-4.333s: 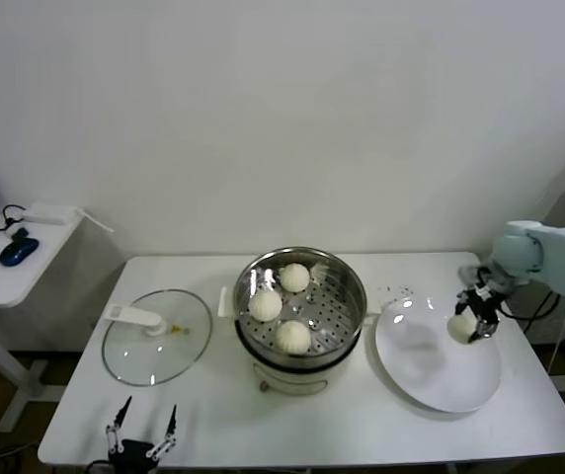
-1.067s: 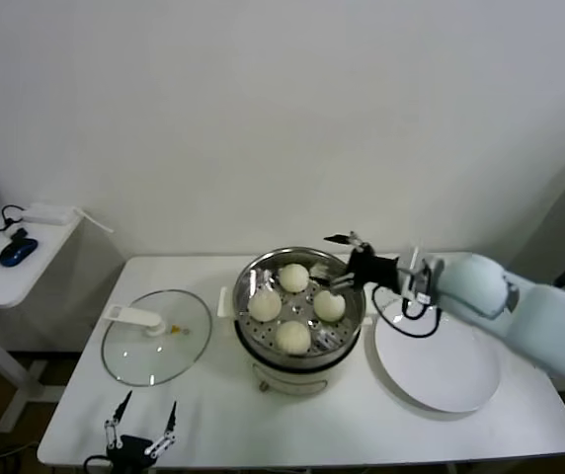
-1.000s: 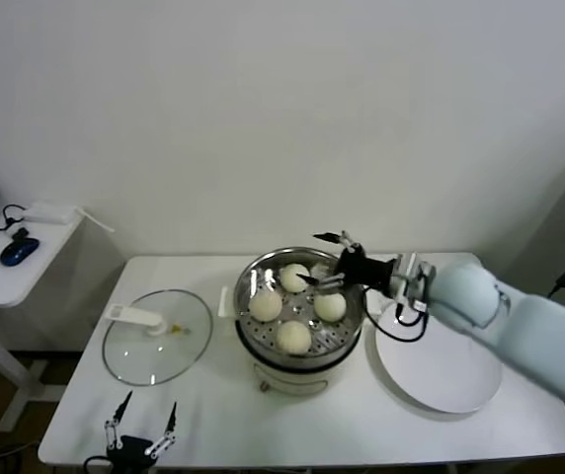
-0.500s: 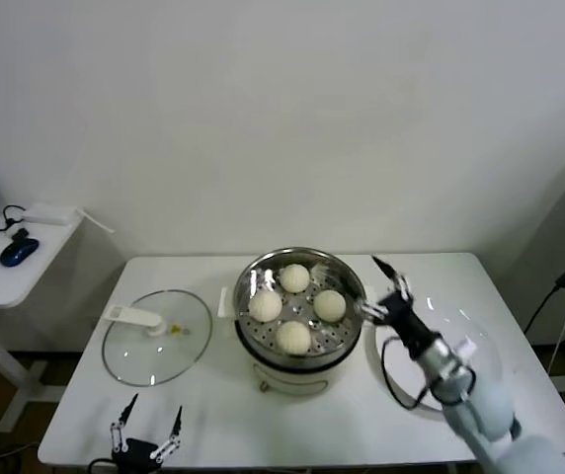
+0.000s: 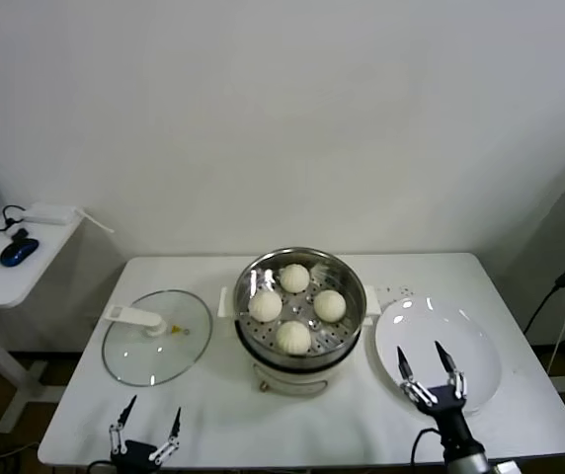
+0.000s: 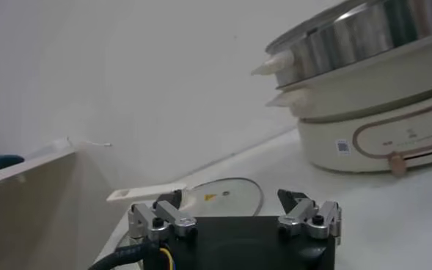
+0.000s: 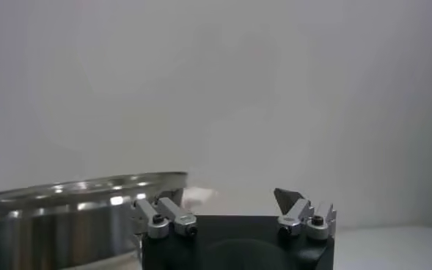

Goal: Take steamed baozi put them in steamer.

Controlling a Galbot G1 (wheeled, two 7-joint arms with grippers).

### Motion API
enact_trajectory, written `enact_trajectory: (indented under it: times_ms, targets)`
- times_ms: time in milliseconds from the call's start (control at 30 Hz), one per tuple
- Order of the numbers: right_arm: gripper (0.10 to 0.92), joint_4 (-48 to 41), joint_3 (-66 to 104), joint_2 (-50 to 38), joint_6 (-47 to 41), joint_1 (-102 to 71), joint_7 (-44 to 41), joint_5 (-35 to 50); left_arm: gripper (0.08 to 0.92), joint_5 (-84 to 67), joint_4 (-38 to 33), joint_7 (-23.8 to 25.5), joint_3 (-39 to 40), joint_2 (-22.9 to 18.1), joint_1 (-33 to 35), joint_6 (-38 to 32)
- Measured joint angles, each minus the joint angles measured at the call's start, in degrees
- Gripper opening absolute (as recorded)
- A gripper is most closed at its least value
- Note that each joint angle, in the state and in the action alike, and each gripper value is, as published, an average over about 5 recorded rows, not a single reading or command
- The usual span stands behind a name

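Observation:
The shiny steel steamer point(image 5: 352, 296) stands mid-table with four cream-white baozi on its perforated floor: one at the back point(image 5: 294, 277), one left point(image 5: 265, 305), one right point(image 5: 329, 305), one front point(image 5: 293, 338). My right gripper point(image 5: 427, 363) is open and empty, well above the table's front right over the near edge of the white plate point(image 5: 475, 346). My left gripper point(image 5: 149, 419) is open and empty at the front left edge. The left wrist view shows the steamer's side point(image 6: 362, 44); the right wrist view shows its rim point(image 7: 69, 187).
A glass lid point(image 5: 154, 341) with a white handle lies flat left of the steamer; it also shows in the left wrist view point(image 6: 219, 196). The plate holds nothing. A side table with a dark mouse point(image 5: 18, 252) stands at the far left.
My right gripper carried the last baozi from the plate into the steamer, let it go, then drew back from the steamer and moved to the table's front right.

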Motion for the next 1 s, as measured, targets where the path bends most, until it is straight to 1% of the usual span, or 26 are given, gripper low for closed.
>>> enact_trajectory:
  times_ms: [400, 1000]
  targets:
    - [0.823, -1.3, 2.3, 4.4, 2.2, -4.9, 0.7, -2.0, 0.823, -0.6, -0.2, 0.0, 0.0, -0.1, -0.3, 0.3]
    - [0.823, -1.6, 2.7, 6.9, 2.5, -7.0, 0.7, -3.8, 0.823, -1.3, 0.0, 0.0, 0.0, -0.2, -0.3, 0.3]
